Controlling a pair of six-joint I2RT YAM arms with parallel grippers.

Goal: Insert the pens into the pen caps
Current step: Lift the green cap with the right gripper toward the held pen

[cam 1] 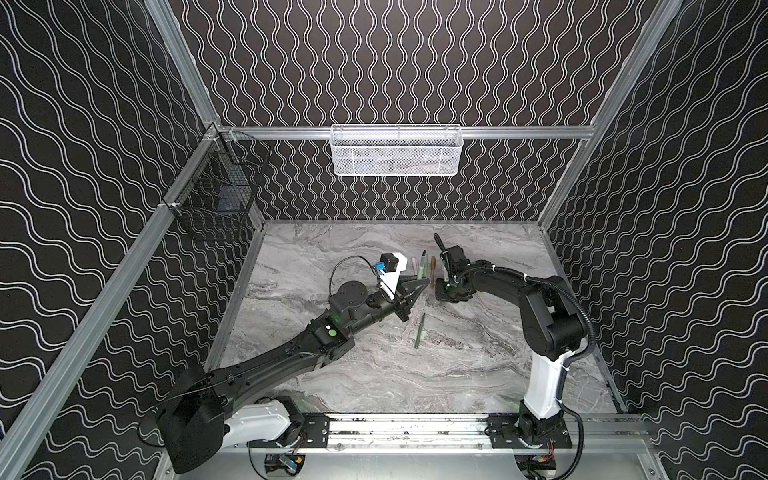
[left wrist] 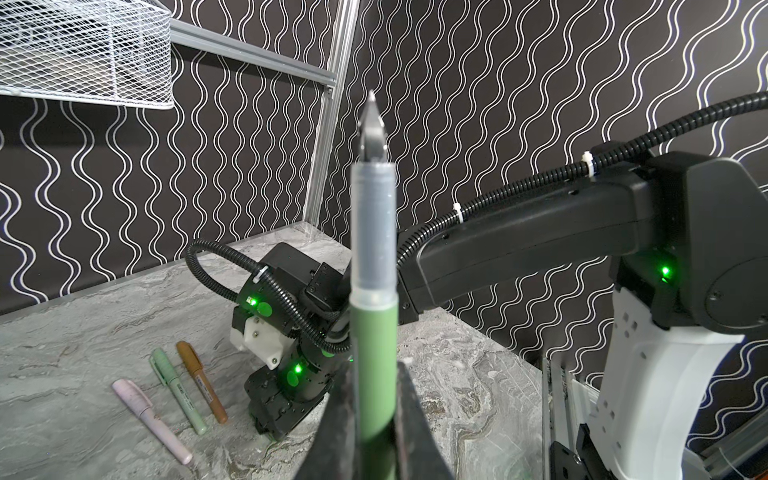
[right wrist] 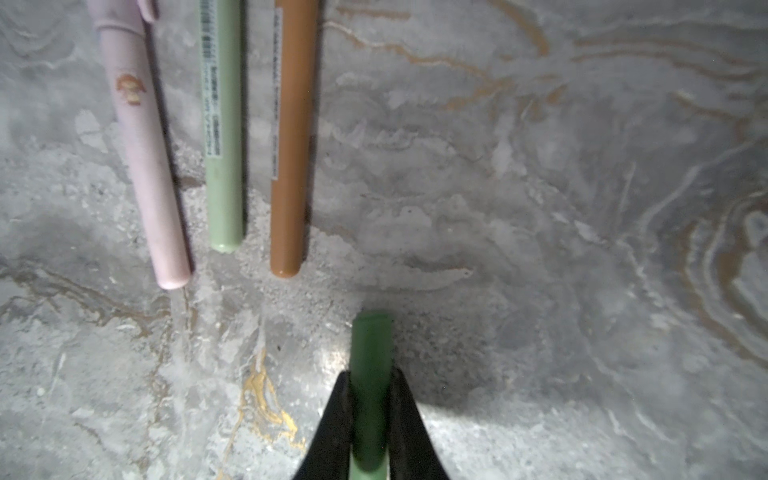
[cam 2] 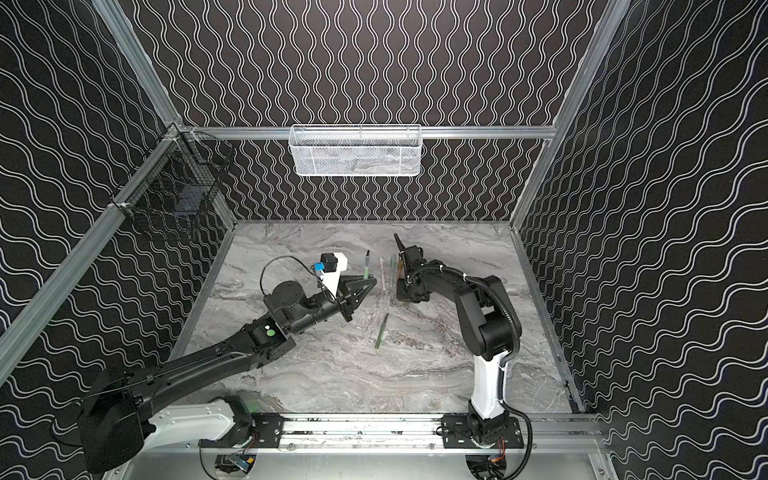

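Both jaws clamped: left gripper (left wrist: 375,370) holds light green stick pen (left wrist: 374,324) tip-outward; right gripper (right wrist: 370,374), downward, holds dark green tube cap (right wrist: 370,336).

A: Bright, even light on the desk (cam 1: 478,374) in both top views. Shadows are faint and detail is slightly soft.
B: Right wrist view, soft all over! There's glare on the marble beside the right gripper (right wrist: 370,376) and its dark green cap (right wrist: 371,340), heavy shadow on the other side.
A: Left wrist view is crisper, though the light green pen (left wrist: 374,332) blurs near the lens.
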